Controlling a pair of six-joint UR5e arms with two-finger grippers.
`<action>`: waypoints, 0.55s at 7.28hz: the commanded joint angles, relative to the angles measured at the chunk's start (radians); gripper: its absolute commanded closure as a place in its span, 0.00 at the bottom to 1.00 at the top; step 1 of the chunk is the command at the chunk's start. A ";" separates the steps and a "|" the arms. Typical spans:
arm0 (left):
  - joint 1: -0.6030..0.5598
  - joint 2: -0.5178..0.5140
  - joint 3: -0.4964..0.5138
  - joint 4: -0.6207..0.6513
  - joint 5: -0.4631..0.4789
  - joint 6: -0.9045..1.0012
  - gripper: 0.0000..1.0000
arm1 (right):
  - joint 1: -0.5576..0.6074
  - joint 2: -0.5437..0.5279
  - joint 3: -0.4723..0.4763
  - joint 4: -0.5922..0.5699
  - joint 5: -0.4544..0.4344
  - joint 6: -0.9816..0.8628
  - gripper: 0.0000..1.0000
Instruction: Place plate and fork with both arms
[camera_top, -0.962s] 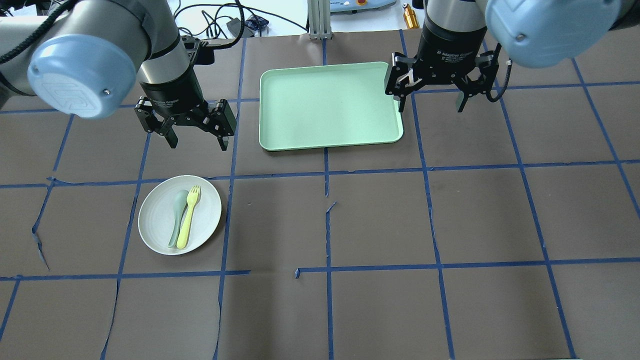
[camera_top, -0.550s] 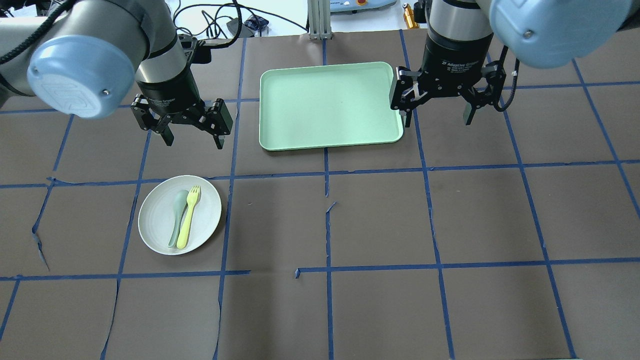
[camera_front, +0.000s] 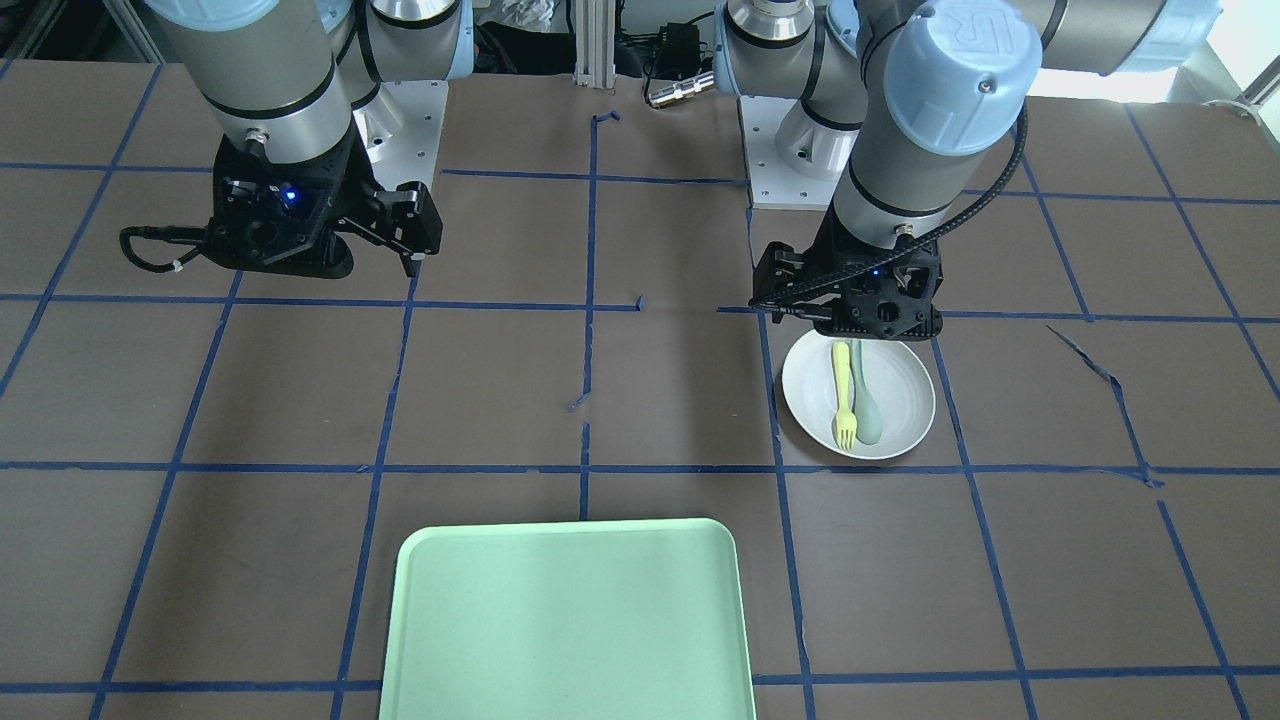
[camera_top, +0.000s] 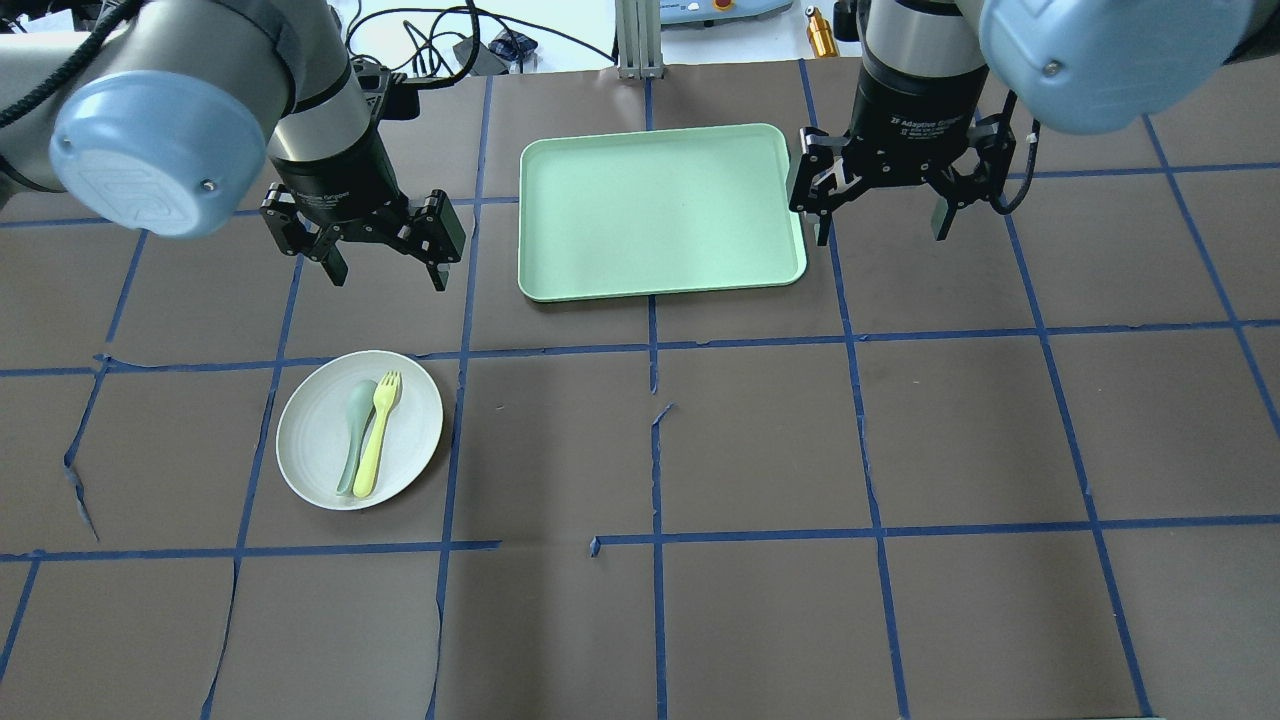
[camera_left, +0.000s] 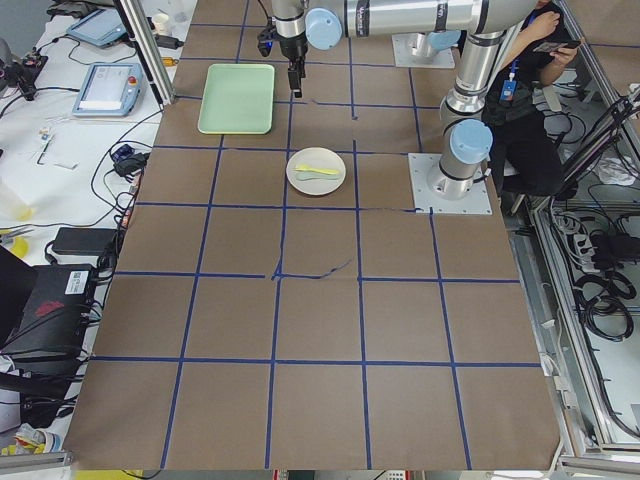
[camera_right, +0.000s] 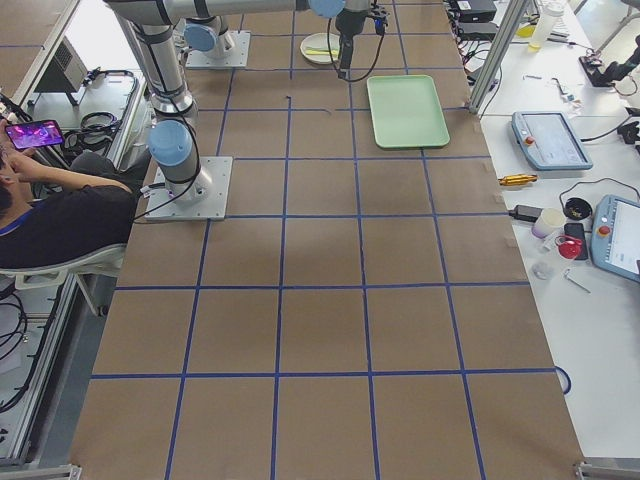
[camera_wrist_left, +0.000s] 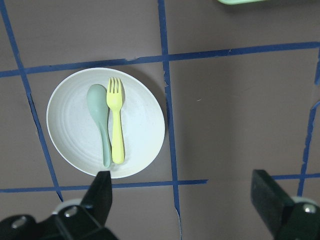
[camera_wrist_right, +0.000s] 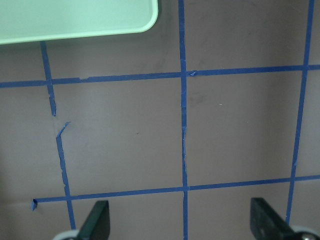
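Observation:
The off-white plate (camera_top: 315, 432) lies on the table's left half, with the pale-yellow fork (camera_top: 377, 436) and a grey-green spoon (camera_top: 354, 437) lying side by side on it. My left gripper (camera_top: 388, 278) is open and empty. It hangs above the table, near the plate and left of the tray. The left wrist view shows the plate (camera_wrist_left: 142, 130) and the fork (camera_wrist_left: 116, 125) beyond the open left gripper (camera_wrist_left: 181, 177). My right gripper (camera_top: 882, 233) is open and empty, just right of the tray. In the right wrist view the right gripper (camera_wrist_right: 179, 206) shows taped table and a corner of the tray below it.
A rectangular mint-green tray (camera_top: 660, 210) lies at the far middle of the table, between the two grippers; its corner shows in the right wrist view (camera_wrist_right: 75, 17). Blue tape lines cross the brown table cover. Cables and devices lie past the far edge.
In the overhead view the left gripper has shifted slightly up and left. The right gripper has moved right and a little down, off the tray's right edge. Plate, fork and spoon have not moved.

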 joint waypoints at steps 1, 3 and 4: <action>0.000 0.016 0.002 -0.010 -0.019 -0.007 0.00 | -0.022 0.005 0.004 -0.031 0.012 -0.085 0.00; -0.006 0.034 0.018 -0.010 -0.031 -0.041 0.00 | -0.132 0.008 0.007 -0.052 0.092 -0.126 0.00; -0.006 0.057 0.012 -0.019 -0.027 -0.041 0.00 | -0.137 0.008 0.010 -0.071 0.114 -0.109 0.00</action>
